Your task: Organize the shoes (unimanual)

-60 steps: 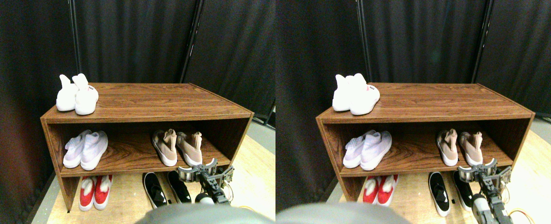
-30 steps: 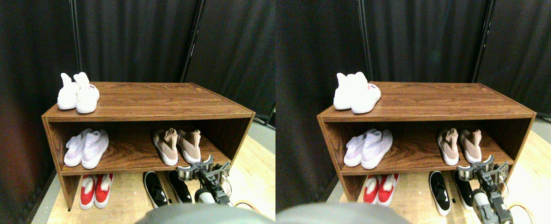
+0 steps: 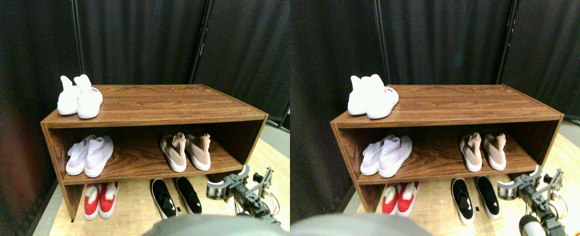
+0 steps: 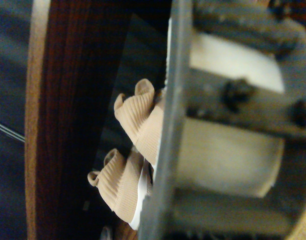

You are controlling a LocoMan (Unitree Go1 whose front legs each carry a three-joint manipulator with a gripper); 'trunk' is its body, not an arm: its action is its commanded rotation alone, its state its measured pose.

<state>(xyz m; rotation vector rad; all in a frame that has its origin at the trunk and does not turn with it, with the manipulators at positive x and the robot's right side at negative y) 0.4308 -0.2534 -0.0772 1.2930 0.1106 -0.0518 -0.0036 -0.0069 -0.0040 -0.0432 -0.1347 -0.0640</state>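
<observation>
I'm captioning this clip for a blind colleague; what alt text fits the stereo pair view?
A wooden shoe rack holds white sneakers on top, lavender and dusty-pink pairs on its shelf, red and black pairs on the floor beneath. The right gripper hovers empty at lower right.

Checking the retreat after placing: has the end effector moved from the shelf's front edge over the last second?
Yes. The end effector has drawn back rightward and down from the middle shelf, clear of the pink shoes.

We see a brown wooden shelf. On it sit white shoes, pale purple shoes and pink shoes. Below are red shoes and black shoes. Black curtains hang behind.
</observation>
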